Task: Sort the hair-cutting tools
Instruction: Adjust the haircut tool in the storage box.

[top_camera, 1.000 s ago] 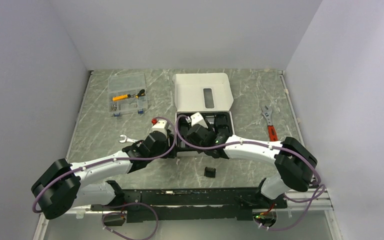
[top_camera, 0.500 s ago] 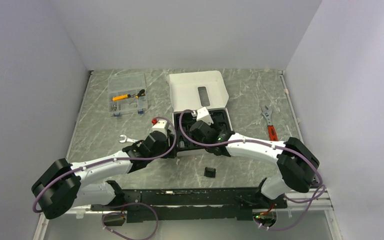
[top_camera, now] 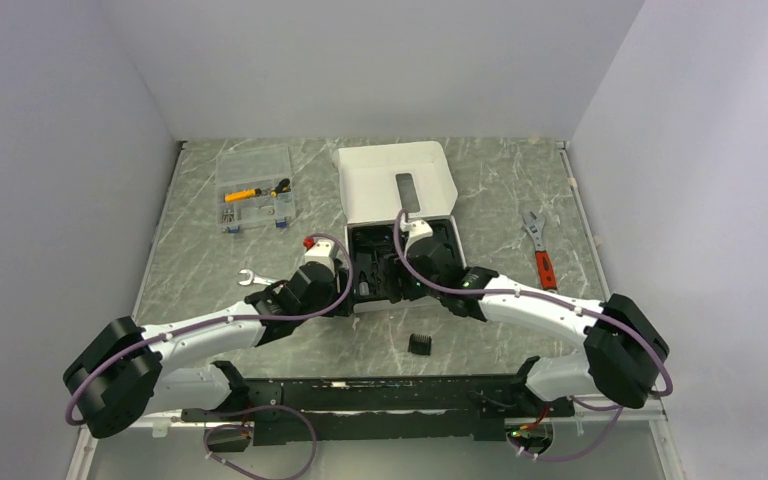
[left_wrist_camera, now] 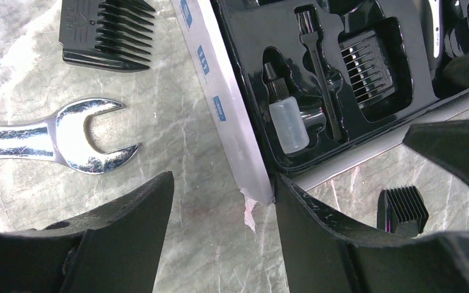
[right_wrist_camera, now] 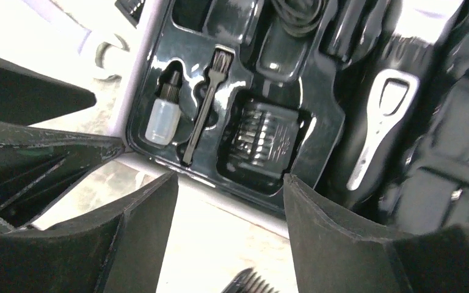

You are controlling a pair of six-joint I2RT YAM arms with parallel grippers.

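Sorting looks well along but not finished. The clipper point(right_wrist_camera: 378, 122) lies in the black tray point(right_wrist_camera: 317, 152), off to the right of the right pincer point(right_wrist_camera: 229, 180). Its long axis slants away from the fingers, and I cannot tell which end carries the blade. A seated comb point(right_wrist_camera: 265, 140) fills the pocket just ahead of that pincer, whose fingers are spread apart and hold nothing. By my judgement two pieces are left. A loose comb point(left_wrist_camera: 107, 33) sits on the counter point(left_wrist_camera: 177, 122) ahead and left of the left pincer point(left_wrist_camera: 221, 180), teeth toward the box. A second comb point(left_wrist_camera: 403, 210) sits to its right, teeth toward the tray. The left pincer is also apart, with the box corner point(left_wrist_camera: 238, 152) between its fingers.
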